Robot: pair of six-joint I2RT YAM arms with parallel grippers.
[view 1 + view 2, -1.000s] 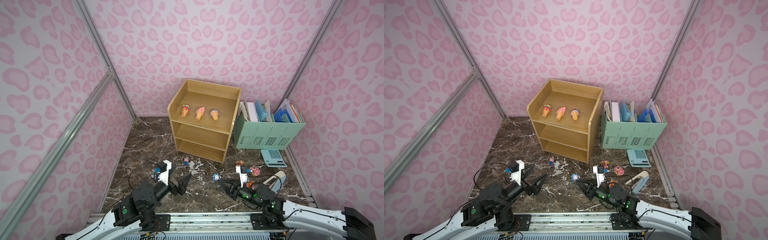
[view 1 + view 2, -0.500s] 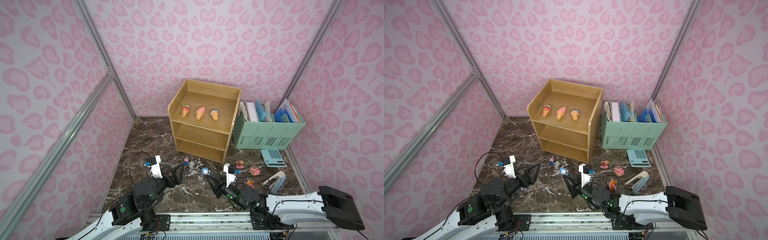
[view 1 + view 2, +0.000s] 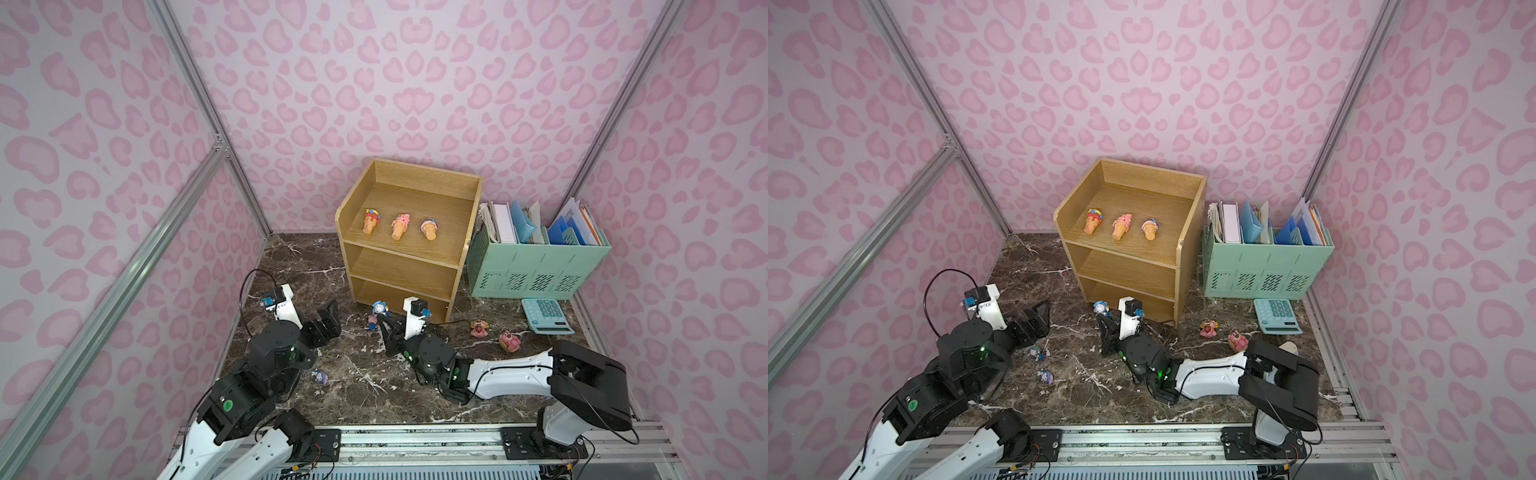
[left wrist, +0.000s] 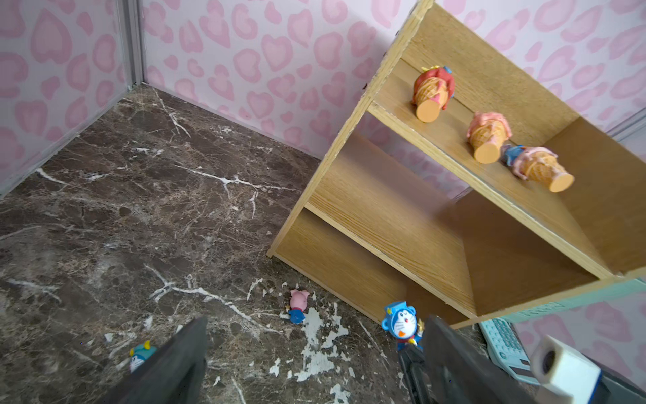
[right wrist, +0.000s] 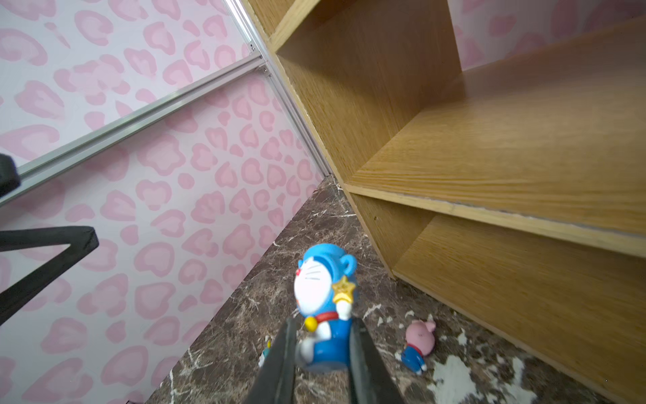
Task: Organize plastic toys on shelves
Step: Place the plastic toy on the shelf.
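The light-oak shelves (image 3: 405,266) stand at the back, with three orange cone toys (image 3: 400,226) lying on the top tier. My right gripper (image 5: 323,335) is shut on a blue-white character toy (image 5: 325,304), held upright well above the floor in front of the shelves. A small pink toy (image 4: 298,303) lies on the floor beside it. My left gripper (image 4: 314,353) (image 3: 327,322) is open and empty, left of the shelves. Two chubby pink toys (image 3: 479,328) (image 3: 510,340) sit to the right. Two tiny toys (image 3: 1036,353) (image 3: 1045,376) lie by the left arm.
A mint green file organizer (image 3: 536,266) full of papers stands right of the shelves, with a mint calculator (image 3: 546,316) in front of it. Pink patterned walls close in the dark marble floor (image 3: 291,266) on three sides.
Both arms reached away from the front rail toward the shelves. The right gripper carried the blue-white toy leftward to the front of the shelves. The left gripper shifted left.
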